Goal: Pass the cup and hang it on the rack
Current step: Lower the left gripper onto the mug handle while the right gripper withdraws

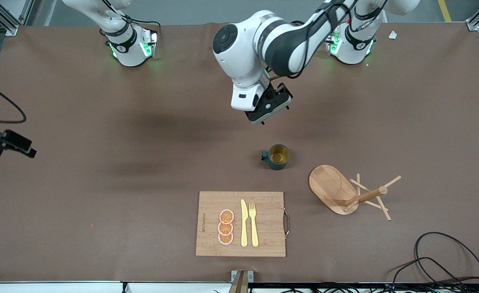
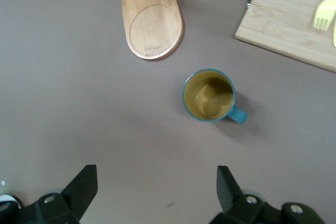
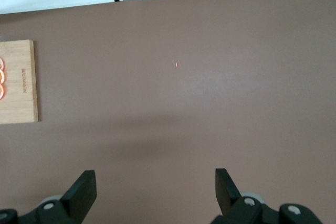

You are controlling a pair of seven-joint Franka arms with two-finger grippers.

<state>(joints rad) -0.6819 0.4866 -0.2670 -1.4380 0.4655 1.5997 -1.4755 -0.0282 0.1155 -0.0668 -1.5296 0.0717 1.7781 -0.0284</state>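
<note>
Here, cup [image 1: 277, 156] upright on table [image 1: 101, 183], beside rack [image 1: 347, 192], farther from camera than board [image 1: 241, 224]. Left gripper [image 2: 156, 190] spread above bare table near it; right gripper [image 3: 155, 190] spread, waiting. Cup likely rigid, light, glazed-slick: pinch the rim wall, handle left free.

The table [image 1: 101, 195] wore a matt brown covering, perhaps felt or paper. The cup [image 1: 278, 156] looked glazed, teal outside and glossy tan within. The rack [image 1: 337, 191] and the cutting board [image 1: 264, 203] were pale, smooth wood, the board with a metal handle [image 1: 287, 223]. The knife [image 1: 244, 224] and fork [image 1: 253, 224] looked like matt yellow plastic.
</note>
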